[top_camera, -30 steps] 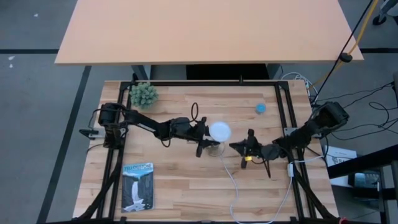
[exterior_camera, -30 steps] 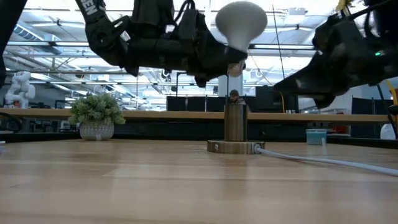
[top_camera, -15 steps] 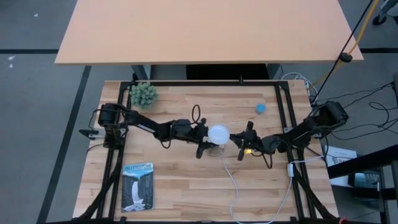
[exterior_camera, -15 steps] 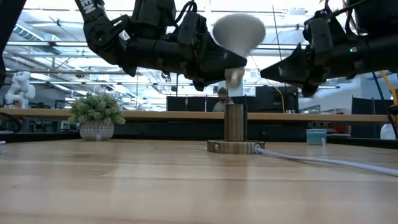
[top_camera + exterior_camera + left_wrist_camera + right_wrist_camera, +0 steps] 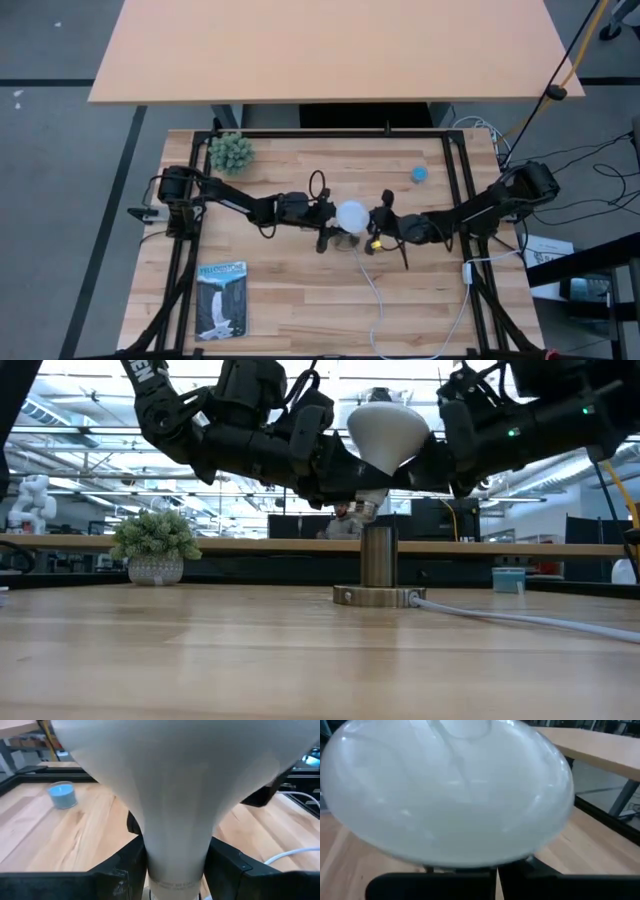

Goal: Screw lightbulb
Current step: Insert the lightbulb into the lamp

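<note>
The white lightbulb point(image 5: 352, 214) stands dome up over the silvery socket post point(image 5: 378, 555), its screw end point(image 5: 368, 508) just above the post's top. The socket's round base point(image 5: 378, 596) rests on the wood. My left gripper point(image 5: 360, 485) reaches in from the table's left and holds the bulb's narrow lower part. My right gripper point(image 5: 432, 458) comes from the table's right. It is shut, and it reaches under the dome point(image 5: 445, 795) beside the cone, which hides its fingertips. My left gripper pinches the narrow lower end of the bulb's cone point(image 5: 175, 855), just above the screw end, between its two fingers point(image 5: 131, 862). The fingers come about level from the table's left and lie across the bulb. The bulb is clear of the socket, dome up, slightly tilted. My right gripper lies by the right side of the cone point(image 5: 415, 450); whether it touches, I cannot tell.
A white cord point(image 5: 375, 300) runs from the socket to the near edge. A small potted plant point(image 5: 231, 151) stands far left, a blue cap point(image 5: 419, 173) far right, a printed card point(image 5: 221, 298) near left. Black frame rails point(image 5: 455, 180) border the table. A person point(image 5: 345, 520) shows beyond it.
My right gripper has moved toward the table's left, from well clear of the bulb to right beside its cone under the dome. My left gripper has lowered the bulb a little toward the socket post.
</note>
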Controlling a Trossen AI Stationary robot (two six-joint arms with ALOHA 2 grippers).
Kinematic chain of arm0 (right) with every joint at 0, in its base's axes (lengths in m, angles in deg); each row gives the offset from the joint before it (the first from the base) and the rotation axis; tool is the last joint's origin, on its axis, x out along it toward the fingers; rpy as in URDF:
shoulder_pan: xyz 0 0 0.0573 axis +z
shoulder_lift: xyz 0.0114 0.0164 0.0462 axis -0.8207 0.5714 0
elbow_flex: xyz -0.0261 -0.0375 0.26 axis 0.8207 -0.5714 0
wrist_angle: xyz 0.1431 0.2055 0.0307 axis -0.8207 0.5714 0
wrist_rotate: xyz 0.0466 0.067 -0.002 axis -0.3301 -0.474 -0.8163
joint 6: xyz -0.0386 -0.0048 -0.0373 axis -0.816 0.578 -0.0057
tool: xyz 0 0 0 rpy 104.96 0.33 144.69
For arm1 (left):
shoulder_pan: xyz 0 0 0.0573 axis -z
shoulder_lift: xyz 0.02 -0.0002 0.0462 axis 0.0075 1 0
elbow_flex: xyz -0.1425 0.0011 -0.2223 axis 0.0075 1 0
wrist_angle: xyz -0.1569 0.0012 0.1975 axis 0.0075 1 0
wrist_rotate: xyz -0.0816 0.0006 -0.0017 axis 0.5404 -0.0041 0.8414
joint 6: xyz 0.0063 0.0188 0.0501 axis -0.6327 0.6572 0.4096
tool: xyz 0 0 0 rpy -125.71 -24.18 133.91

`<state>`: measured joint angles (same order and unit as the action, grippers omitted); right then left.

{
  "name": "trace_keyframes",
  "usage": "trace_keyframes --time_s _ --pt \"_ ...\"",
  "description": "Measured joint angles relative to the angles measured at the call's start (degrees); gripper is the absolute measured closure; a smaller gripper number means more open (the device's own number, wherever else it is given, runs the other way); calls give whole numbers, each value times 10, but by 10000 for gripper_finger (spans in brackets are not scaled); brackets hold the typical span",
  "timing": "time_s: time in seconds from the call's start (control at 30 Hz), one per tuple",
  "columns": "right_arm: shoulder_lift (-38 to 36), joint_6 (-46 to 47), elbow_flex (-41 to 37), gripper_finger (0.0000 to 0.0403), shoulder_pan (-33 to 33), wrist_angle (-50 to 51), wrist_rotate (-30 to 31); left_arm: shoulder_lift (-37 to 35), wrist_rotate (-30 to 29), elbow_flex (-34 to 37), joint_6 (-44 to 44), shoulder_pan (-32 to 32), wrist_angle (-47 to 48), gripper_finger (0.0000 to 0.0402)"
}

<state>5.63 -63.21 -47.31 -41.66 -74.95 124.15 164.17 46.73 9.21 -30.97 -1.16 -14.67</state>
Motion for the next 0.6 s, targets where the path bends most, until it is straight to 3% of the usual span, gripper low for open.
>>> trace_keyframes --time_s 0.23,0.6 --pt "-1 -31 8 403 1 8 43 0 -11 0 2 -2 17 234" --pt "-2 -41 7 403 1 14 49 27 -11 -25 -2 -1 24 234"
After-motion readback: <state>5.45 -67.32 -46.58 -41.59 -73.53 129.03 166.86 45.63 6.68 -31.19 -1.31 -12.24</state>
